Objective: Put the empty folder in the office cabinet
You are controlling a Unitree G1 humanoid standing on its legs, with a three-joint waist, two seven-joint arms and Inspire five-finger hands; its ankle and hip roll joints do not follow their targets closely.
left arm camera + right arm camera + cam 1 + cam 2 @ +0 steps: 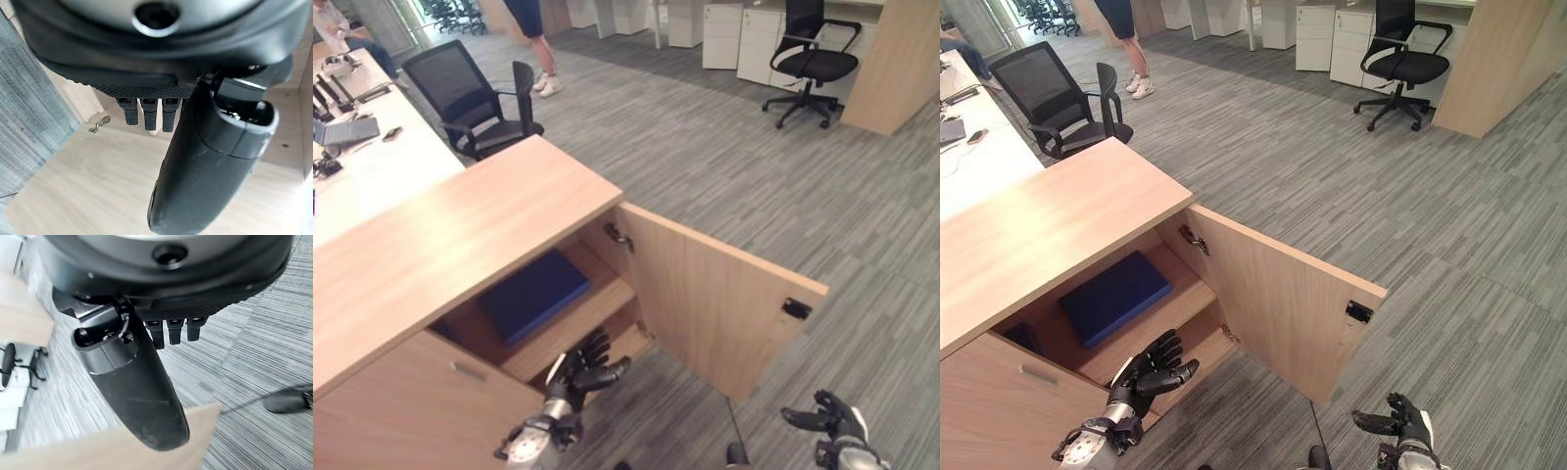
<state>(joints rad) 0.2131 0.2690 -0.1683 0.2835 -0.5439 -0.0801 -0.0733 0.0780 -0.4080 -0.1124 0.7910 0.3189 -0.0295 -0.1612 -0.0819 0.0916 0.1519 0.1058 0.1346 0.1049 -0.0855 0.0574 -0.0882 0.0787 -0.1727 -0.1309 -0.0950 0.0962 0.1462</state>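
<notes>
A dark blue folder [534,294] lies flat on the upper shelf inside the light wooden cabinet [440,240], whose right door [705,299] stands swung wide open. My left hand [576,375] hovers just in front of the lower shelf, below the folder, fingers straight and apart, holding nothing. In the left wrist view its fingers [146,112] point into the bare wooden shelf space. My right hand [832,423] hangs low over the carpet to the right of the door, open and empty, and its fingers [173,330] show relaxed in the right wrist view.
A black office chair [470,98] stands behind the cabinet beside a white desk [372,166] with a laptop and clutter. Another chair [808,59] and white drawer units [744,39] sit at the far right. A person [536,44] stands at the back on the grey carpet.
</notes>
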